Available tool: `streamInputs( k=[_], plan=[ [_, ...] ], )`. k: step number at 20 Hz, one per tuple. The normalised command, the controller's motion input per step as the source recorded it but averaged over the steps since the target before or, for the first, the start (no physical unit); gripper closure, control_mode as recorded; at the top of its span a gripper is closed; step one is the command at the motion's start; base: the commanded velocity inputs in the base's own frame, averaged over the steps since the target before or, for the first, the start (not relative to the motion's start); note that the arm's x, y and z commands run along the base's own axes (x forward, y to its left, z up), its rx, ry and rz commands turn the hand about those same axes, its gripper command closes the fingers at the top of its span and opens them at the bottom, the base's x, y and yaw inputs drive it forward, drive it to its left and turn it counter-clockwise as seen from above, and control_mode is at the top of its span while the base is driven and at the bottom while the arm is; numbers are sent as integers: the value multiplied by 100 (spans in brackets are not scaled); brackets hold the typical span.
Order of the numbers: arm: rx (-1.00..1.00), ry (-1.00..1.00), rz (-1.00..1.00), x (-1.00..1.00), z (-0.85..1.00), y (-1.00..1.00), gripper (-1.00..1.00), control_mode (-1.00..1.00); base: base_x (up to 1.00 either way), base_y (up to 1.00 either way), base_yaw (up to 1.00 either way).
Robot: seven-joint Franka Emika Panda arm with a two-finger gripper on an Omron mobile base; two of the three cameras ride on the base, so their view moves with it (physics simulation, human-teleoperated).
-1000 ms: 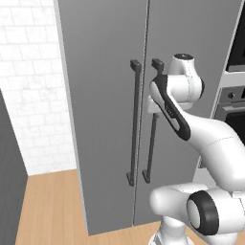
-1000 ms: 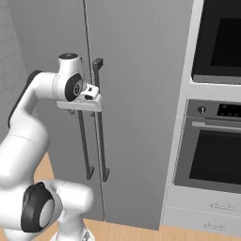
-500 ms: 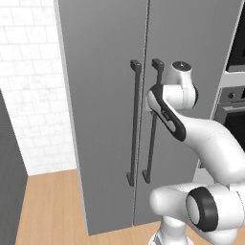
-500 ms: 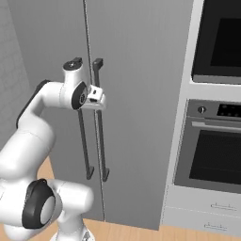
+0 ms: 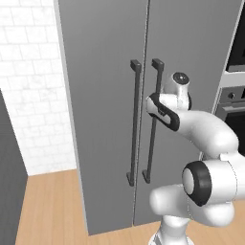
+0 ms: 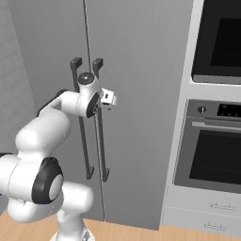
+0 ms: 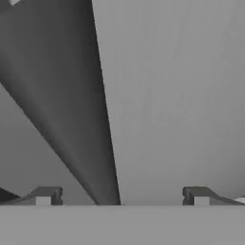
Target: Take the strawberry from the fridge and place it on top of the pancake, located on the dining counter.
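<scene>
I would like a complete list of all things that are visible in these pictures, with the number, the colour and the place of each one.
Tall matte grey two-door fridge: one, grey, centre, doors shut.
Long dark vertical bar handles: two, dark grey, side by side at the door seam.
White brick wall: one, white, left of the fridge.
Built-in black-glass ovens: two, black with silver trim, stacked right of the fridge.
White drawers: two, under the ovens.
Light wooden floor: one, light brown, below.
White robot arm: one, before the fridge.
Tool: one, dark fingers, open, close to the right handle.
</scene>
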Motion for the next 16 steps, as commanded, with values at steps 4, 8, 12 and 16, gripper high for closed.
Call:
streamInputs(
  k=[4, 8, 12, 16],
  plan=[
    [0, 0, 0, 84, -2, 1, -100, -100, 0, 0, 0],
    [-1, -10, -2, 62, -10, 12, -100, -100, 0, 0, 0],
    [-1, -40, -2, 18, -1, 4, -100, -100, 0, 0, 0],
    [-6, -67, 0, -51, -8, 28, -100, -100, 0, 0, 0]
  ],
)
